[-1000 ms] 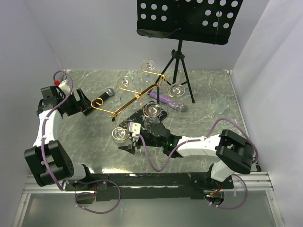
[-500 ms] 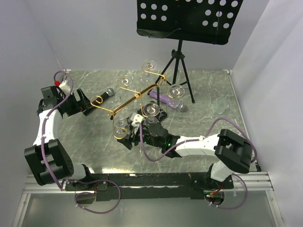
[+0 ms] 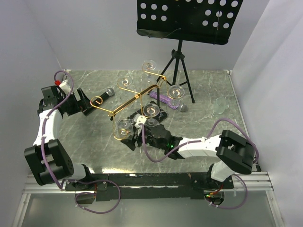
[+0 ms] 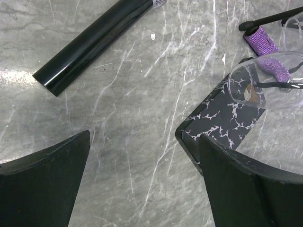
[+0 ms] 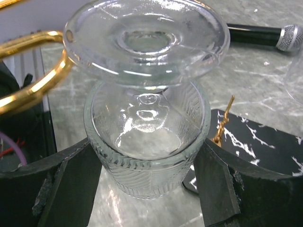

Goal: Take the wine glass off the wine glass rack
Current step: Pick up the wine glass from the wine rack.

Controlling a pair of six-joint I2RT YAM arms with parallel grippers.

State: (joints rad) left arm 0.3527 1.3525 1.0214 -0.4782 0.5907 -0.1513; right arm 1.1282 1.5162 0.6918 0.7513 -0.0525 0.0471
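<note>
The wine glass is clear, ribbed near its rim, and is held upside down with its round foot uppermost. It is off the curled gold arm at the near-left end of the rack. The right tool is closed against the bowl on both sides. Another glass hangs farther back. The left tool gapes wide above the desk, near a black microphone.
</note>
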